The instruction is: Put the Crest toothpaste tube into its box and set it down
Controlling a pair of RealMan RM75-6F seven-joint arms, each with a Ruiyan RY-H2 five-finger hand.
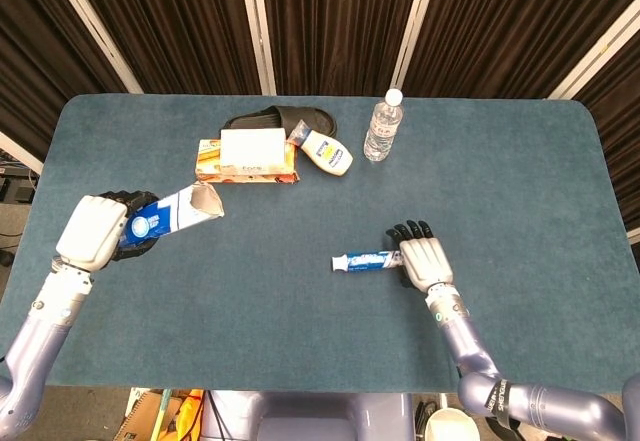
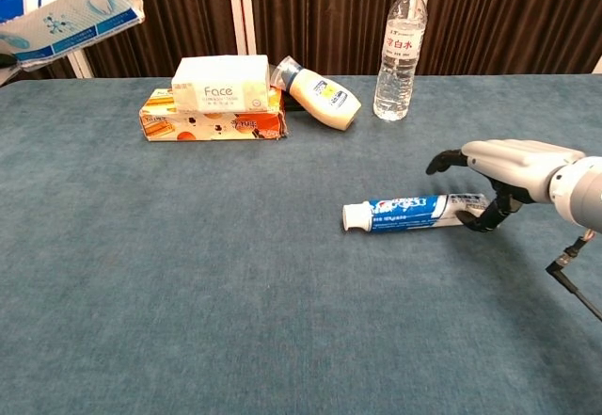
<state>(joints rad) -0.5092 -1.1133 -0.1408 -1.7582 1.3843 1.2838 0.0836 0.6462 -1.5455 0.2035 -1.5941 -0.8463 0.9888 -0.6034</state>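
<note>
Reaching over the toothpaste tube [image 2: 419, 212], your right robot hand [image 2: 503, 166] arches its spread fingers across the crimped end, not yet gripping. Your left robot hand [image 1: 95, 233] holds the box [image 1: 172, 216] aloft, mouth rightward. The tube lies on the tabletop [image 1: 300, 331], cap pointing left; insertion remains.

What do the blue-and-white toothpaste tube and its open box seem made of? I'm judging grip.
Blue-and-white toothpaste tube: likely soft, glossy plastic laminate, given its sheen and flattened tail. Open toothpaste box in the left hand: printed, lightly glossy thin cardboard, judging by its ragged torn flaps.
</note>
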